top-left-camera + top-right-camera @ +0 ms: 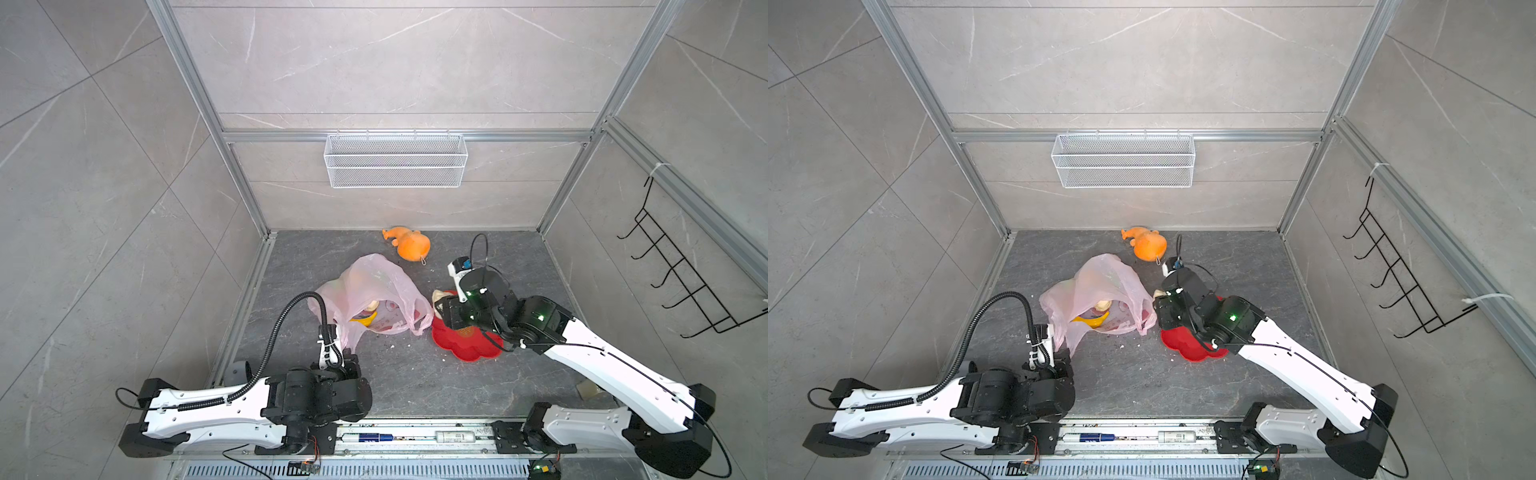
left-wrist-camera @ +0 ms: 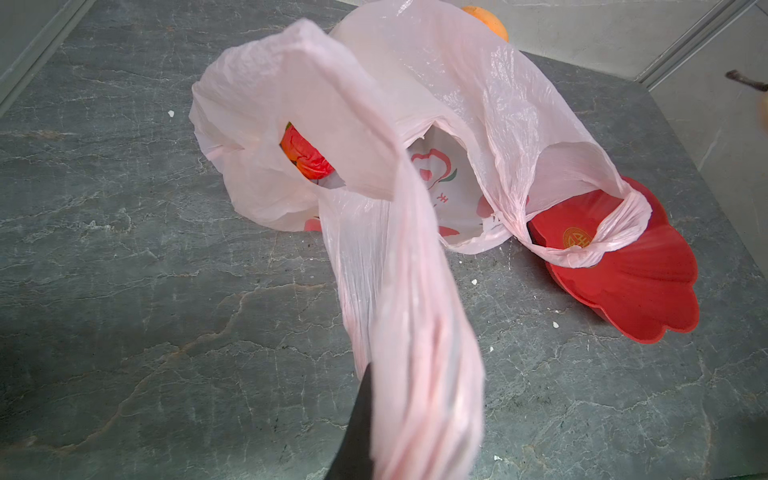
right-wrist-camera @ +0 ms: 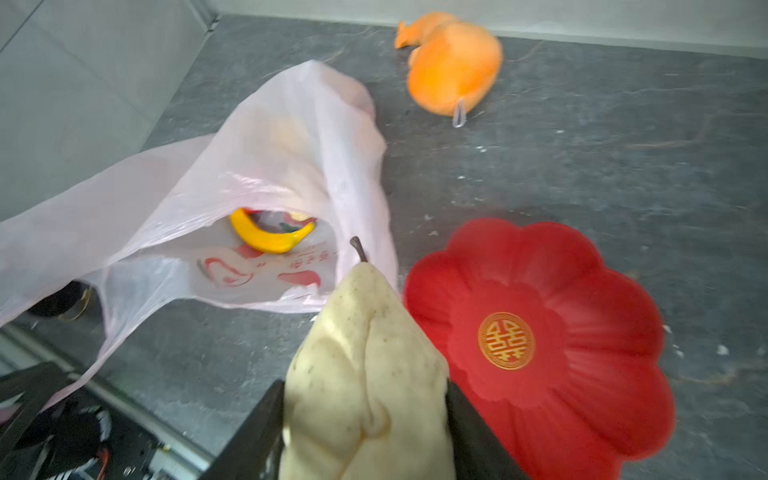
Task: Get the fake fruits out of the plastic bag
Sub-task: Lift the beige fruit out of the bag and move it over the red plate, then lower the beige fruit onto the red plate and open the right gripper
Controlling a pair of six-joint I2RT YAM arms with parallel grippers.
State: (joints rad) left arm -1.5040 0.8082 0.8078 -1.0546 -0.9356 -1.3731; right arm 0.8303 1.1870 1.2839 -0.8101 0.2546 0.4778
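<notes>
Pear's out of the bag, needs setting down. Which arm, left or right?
Right. The right claw grips the beige pear outside the plastic bag, near the red plate. The left claw is shut on a bag handle, holding the mouth open; it should probably stay.

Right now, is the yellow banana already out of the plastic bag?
No, in the right wrist view the banana lies inside the open mouth of the plastic bag, resting on its printed lower wall.
</notes>
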